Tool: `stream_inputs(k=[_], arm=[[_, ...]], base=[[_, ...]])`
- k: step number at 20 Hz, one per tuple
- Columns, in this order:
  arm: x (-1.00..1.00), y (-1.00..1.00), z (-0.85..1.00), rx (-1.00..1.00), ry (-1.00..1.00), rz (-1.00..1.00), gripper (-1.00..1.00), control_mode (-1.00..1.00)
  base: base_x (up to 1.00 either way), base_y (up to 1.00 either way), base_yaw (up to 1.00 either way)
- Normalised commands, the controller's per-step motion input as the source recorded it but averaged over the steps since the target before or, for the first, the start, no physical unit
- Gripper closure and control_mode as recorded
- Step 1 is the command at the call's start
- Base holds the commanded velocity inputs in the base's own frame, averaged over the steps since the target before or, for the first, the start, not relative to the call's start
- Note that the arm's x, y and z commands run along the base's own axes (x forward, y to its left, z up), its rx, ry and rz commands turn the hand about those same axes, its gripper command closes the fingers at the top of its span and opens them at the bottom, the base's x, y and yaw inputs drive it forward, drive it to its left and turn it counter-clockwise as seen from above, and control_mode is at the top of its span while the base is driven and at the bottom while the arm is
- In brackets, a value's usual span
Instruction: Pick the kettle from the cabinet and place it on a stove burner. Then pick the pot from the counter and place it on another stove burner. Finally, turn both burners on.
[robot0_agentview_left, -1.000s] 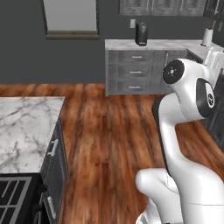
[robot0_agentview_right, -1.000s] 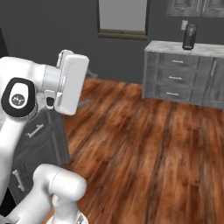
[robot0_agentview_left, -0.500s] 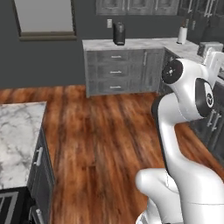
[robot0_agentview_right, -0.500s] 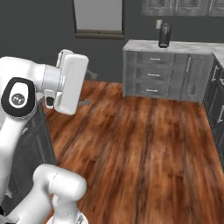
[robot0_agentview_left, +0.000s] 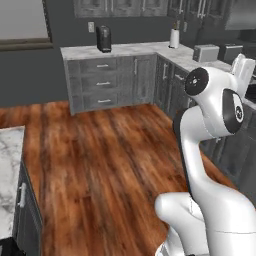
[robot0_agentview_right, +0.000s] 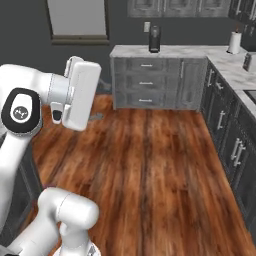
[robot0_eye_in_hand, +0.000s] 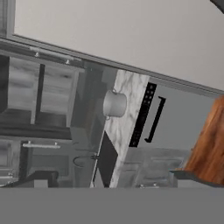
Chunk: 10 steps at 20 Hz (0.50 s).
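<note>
— While you check the hand view, where's the pot (robot0_eye_in_hand: 114, 104)?
— It's on the counter (robot0_eye_in_hand: 124, 127), upright on the marble, just beside the dishwasher's black control strip (robot0_eye_in_hand: 143, 114) but not on the cooktop. That view is rolled, so the counter runs up and down for you.
— Claw?
— The gripper (robot0_agentview_right: 80, 95) is spread wide with nothing between its jaws. It hangs high over the wood floor (robot0_agentview_left: 100, 160), well apart from the pot.
— Anything else you'd tag?
— Far counter (robot0_agentview_left: 125, 50) along the back wall: dark coffee machine (robot0_agentview_left: 103, 38) on it, a white paper towel roll (robot0_agentview_left: 174, 37) near the corner and a toaster (robot0_agentview_left: 206, 52) on the side run. Grey drawers (robot0_agentview_right: 146, 89) sit under that counter. Grey cabinet fronts (robot0_eye_in_hand: 43, 87) show beside the pot — you can't tell which one matters.
</note>
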Motion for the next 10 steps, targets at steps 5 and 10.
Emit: stream_inputs(k=[5,10], arm=[[0.00,0.00,0.00,0.00,0.00,0.00,-1.00,1.00],[0.00,0.00,0.00,0.00,0.00,0.00,-1.00,1.00]], base=[[0.00,-0.04,-0.34],[0.00,-0.05,-0.33]])
